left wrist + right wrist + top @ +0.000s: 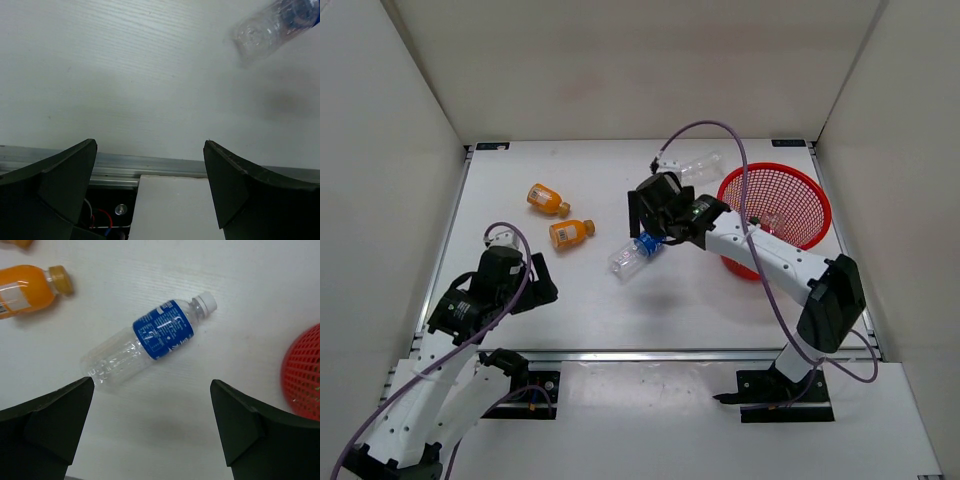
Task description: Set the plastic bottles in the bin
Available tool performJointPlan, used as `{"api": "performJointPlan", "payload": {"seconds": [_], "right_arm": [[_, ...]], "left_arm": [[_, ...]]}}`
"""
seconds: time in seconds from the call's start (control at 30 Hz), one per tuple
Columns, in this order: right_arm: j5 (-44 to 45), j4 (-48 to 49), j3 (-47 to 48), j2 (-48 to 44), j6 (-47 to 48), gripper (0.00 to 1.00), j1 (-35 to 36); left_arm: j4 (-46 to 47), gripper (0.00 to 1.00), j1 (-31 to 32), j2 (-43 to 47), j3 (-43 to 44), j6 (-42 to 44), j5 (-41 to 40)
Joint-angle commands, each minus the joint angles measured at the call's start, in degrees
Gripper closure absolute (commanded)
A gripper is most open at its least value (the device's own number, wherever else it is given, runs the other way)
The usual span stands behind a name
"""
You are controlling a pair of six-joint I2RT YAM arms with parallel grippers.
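Note:
A clear bottle with a blue label (635, 255) lies on its side on the white table. It also shows in the right wrist view (150, 340), white cap to the upper right. My right gripper (653, 232) hovers just above it, open and empty (150, 385). Two orange bottles (548, 199) (570, 232) lie to the left; one shows in the right wrist view (27, 290). A plain clear bottle (698, 165) lies at the back beside the red mesh bin (790, 185). My left gripper (542, 288) is open and empty (150, 142) near the table's front edge.
The bin's wall (305, 372) stands just right of the right gripper. A clear bottle (760, 222) seems to lie inside the bin. The metal front rail (150, 165) is under the left gripper. White walls close the table on three sides.

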State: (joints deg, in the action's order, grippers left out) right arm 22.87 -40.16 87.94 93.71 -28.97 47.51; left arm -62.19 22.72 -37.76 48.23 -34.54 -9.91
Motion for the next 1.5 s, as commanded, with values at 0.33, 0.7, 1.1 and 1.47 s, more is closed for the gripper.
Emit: {"api": "performJointPlan", "payload": {"seconds": [0.33, 0.7, 1.1, 1.47], "right_arm": [[10.8, 18.0, -8.3, 8.4, -24.9, 0.01, 1.3], [12.8, 29.0, -13.3, 15.5, -26.6, 0.01, 1.6], [11.7, 25.6, -8.7, 21.1, -25.8, 0.35, 0.0], [10.7, 37.6, -7.3, 4.1, 2.8, 0.72, 0.9]], "left_arm": [[-5.9, 0.02, 1.1, 2.2, 1.4, 1.8, 3.7], [-6.3, 0.01, 1.4, 3.4, 1.3, 2.5, 1.9], [-5.4, 0.01, 0.8, 2.8, 1.1, 2.2, 0.0], [-0.9, 0.01, 0.7, 0.8, 0.6, 2.3, 3.2]]}}
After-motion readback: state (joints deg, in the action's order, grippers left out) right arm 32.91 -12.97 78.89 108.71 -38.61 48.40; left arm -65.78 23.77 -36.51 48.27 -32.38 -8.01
